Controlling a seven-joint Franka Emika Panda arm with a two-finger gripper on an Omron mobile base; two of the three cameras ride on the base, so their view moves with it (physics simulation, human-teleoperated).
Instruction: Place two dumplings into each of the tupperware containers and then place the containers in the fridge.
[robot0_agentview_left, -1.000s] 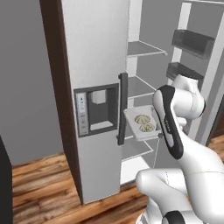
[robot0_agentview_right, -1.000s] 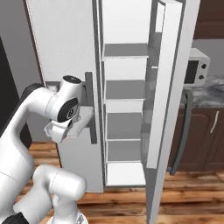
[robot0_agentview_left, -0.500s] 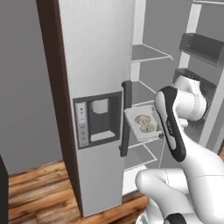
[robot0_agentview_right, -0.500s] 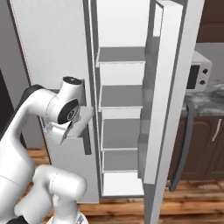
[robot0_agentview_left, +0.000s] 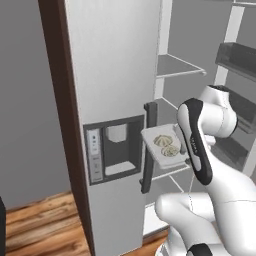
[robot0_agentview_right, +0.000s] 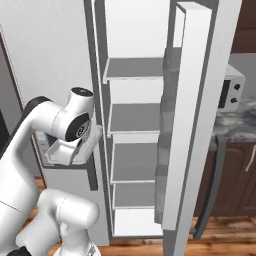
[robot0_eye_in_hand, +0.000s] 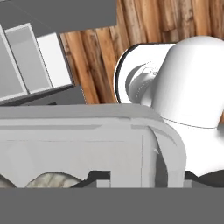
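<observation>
A whitish tupperware container (robot0_agentview_left: 161, 148) with two dumplings (robot0_agentview_left: 166, 145) in it hangs level beside the dark handle of the fridge's (robot0_agentview_left: 112, 75) shut left door, at the edge of the open compartment. In the right base view the container (robot0_agentview_right: 62, 151) sits just under my hand. The hand view looks at its rounded wall (robot0_eye_in_hand: 87, 144) from very close, with a dumpling (robot0_eye_in_hand: 48, 180) peeking at the bottom. My gripper (robot0_eye_in_hand: 151, 177) has its dark fingertips (robot0_eye_in_hand: 99, 176) spread apart on either side of the container's corner. Whether the container rests on a shelf is unclear.
The fridge's right door (robot0_agentview_right: 192, 125) stands swung open, with bins (robot0_agentview_left: 240, 57) on its inside. Several pale shelves (robot0_agentview_right: 137, 117) lie inside. A water dispenser panel (robot0_agentview_left: 115, 150) is set in the shut door. A microwave (robot0_agentview_right: 231, 91) sits on the counter at right.
Both base views have shifted and closed in on the fridge, so the base has moved. The container with its dumplings stays at my hand beside the door handle.
</observation>
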